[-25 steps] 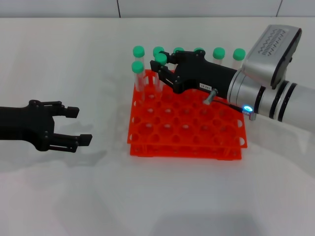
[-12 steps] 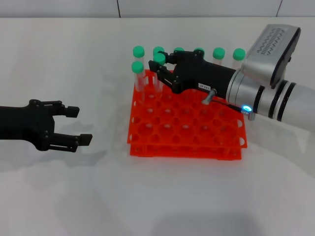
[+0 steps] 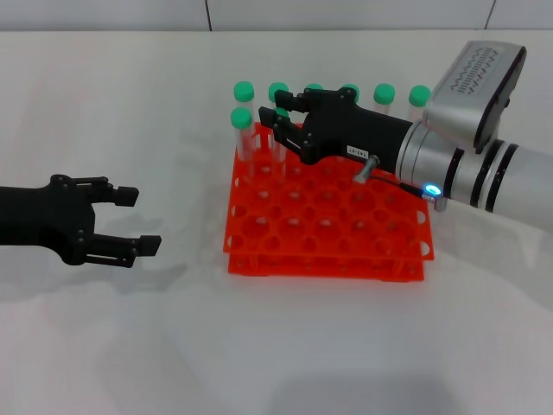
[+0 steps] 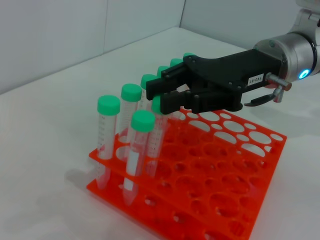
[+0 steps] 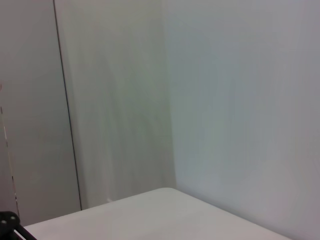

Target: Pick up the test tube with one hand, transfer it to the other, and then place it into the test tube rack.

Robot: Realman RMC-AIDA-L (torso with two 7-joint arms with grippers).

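Note:
The orange-red test tube rack [image 3: 328, 235] [image 4: 225, 200] stands at the table's middle. My right gripper [image 3: 283, 116] [image 4: 165, 94], black with a white label and a blue wrist light, reaches over the rack's far left corner. It is shut on the test tube [image 3: 278, 149] [image 4: 154, 145]. That tube stands upright with its lower end down in a second-row hole. Its green cap [image 4: 156, 104] peeks out between the fingers. My left gripper [image 3: 143, 220] hangs open and empty over the table, well to the left of the rack. The right wrist view shows only wall and table.
Several more green-capped tubes stand along the rack's back row [image 3: 384, 93] [image 4: 131, 93]. One stands in the second row at the left corner [image 3: 242, 119] [image 4: 143, 121], next to the held tube. The nearer rows of holes are unfilled.
The right gripper has stayed at the same height and the tube has moved down between its fingers, so its cap now sits lower and is partly hidden by the fingers. The left arm has not moved.

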